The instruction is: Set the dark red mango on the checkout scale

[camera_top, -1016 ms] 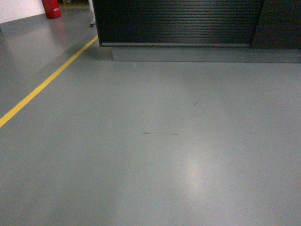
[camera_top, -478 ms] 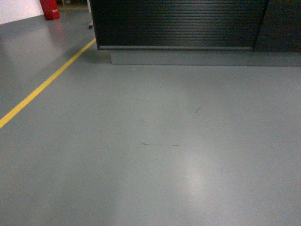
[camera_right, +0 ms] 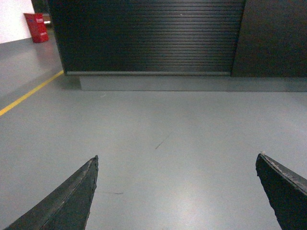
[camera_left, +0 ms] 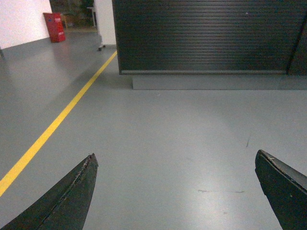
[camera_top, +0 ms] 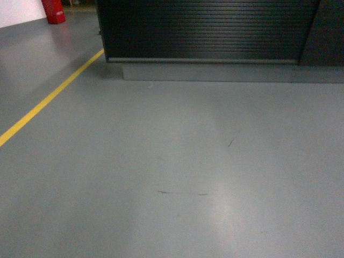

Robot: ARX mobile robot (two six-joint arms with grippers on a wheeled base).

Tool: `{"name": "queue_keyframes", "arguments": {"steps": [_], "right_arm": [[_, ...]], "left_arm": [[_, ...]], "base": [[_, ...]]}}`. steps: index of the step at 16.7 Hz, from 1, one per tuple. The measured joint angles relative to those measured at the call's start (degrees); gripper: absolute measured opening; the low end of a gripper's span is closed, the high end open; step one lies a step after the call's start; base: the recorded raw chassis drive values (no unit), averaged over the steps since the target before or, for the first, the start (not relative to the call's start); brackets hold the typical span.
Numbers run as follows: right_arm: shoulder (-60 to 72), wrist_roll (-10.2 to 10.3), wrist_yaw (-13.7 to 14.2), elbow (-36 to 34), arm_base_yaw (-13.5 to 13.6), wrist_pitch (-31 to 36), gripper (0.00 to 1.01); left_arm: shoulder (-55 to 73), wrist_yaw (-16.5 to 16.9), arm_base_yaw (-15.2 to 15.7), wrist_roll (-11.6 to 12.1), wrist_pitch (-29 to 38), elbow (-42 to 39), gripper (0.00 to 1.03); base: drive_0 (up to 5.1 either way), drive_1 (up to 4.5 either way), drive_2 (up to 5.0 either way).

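The checkout [camera_top: 204, 32] shows only as its black ribbed front over a grey base, across the top of the head view; it also fills the top of the left wrist view, checkout [camera_left: 206, 38], and the right wrist view, checkout [camera_right: 148, 38]. Its top is out of view. The dark red mango and the scale are out of view. My left gripper [camera_left: 175, 155] is open over bare floor, nothing between its dark fingers. My right gripper [camera_right: 177, 155] is open too, also holding nothing. Neither gripper shows in the head view.
Grey floor [camera_top: 177, 161] stretches between me and the counter. A yellow line [camera_top: 48, 99] runs diagonally on the left. A red box-like object [camera_top: 52, 11] stands at the far left by a white wall. A darker panel [camera_right: 273, 38] adjoins the counter on the right.
The counter front has grown larger and shifted in the head view, and the floor scuff marks have slid down the frame: I have moved closer to the checkout.
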Motion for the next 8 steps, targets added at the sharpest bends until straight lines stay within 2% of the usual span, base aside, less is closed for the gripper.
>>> {"name": "queue_keyframes", "arguments": {"steps": [4, 8], "right_arm": [[0.0, 0.0, 0.0, 0.0, 0.0, -0.2, 0.98], [0.0, 0.0, 0.0, 0.0, 0.0, -0.1, 0.98]], "left_arm": [[0.0, 0.1, 0.0, 0.0, 0.1, 0.0, 0.98], [0.0, 0.0, 0.0, 0.0, 0.0, 0.0, 0.98]], "base": [[0.0, 0.00, 0.0], [-0.1, 4.21, -4.4]]}}
